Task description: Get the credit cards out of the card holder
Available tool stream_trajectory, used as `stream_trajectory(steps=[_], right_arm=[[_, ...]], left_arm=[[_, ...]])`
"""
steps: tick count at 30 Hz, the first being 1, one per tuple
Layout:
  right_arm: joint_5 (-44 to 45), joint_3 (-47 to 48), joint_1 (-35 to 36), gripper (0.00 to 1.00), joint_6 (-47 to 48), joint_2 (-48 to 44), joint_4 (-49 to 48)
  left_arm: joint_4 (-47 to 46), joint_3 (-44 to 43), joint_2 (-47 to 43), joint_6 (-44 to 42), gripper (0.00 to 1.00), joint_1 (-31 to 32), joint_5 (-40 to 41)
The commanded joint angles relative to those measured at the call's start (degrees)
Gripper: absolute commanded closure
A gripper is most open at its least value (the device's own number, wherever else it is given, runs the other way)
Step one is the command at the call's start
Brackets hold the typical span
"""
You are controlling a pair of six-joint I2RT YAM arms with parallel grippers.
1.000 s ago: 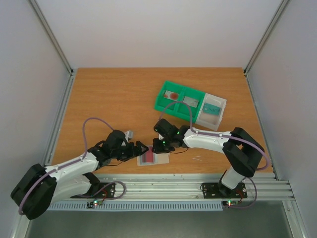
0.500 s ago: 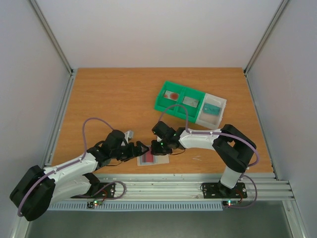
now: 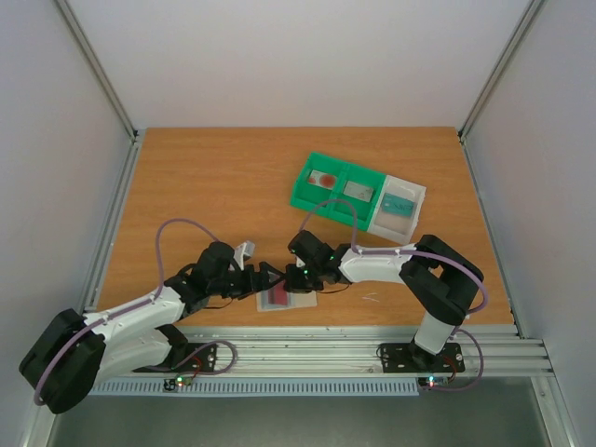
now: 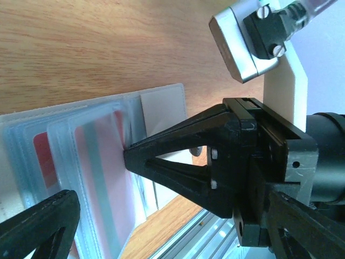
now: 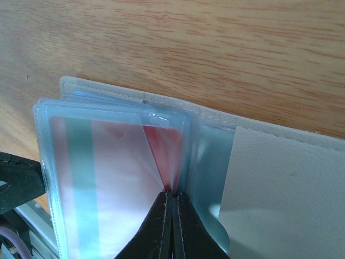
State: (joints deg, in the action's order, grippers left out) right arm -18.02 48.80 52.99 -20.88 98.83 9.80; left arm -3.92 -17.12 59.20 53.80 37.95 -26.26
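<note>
The card holder (image 3: 287, 299) lies open near the table's front edge, with its beige panel (image 5: 285, 178) and clear sleeves fanned out. A pale card with a dark stripe (image 5: 108, 167) sits in the top sleeve and also shows in the left wrist view (image 4: 102, 162). A dark red card (image 5: 167, 151) stands tilted behind it. My right gripper (image 5: 172, 197) is shut on the lower edge of the dark red card. My left gripper (image 4: 89, 186) is open over the holder's left side. One of its fingertips (image 4: 135, 154) touches the sleeve over the pale card.
A green two-compartment tray (image 3: 300, 196) holding small items and a white tray (image 3: 419, 200) stand at the back right. The aluminium rail (image 3: 354, 346) runs along the front edge just below the holder. The two grippers almost touch above the holder.
My right gripper has moved a little left onto the holder and closed on the red card's edge. My left gripper has edged right against the sleeves.
</note>
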Motion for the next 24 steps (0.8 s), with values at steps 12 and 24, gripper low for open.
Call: stream_trajectory(steps=[12,24], right_arm=[[0.1,-2.6,0.5,0.98,-1.5,0.8,-2.2],[-0.8,-3.3,0.5,0.97,-1.9,0.5,-4.2]], left_arm=[[-5.3,0.7,0.9,0.4,0.05,-0.1,-0.2],[-6.0,0.0,1.8,1.0,0.05,-0.1,-1.6]])
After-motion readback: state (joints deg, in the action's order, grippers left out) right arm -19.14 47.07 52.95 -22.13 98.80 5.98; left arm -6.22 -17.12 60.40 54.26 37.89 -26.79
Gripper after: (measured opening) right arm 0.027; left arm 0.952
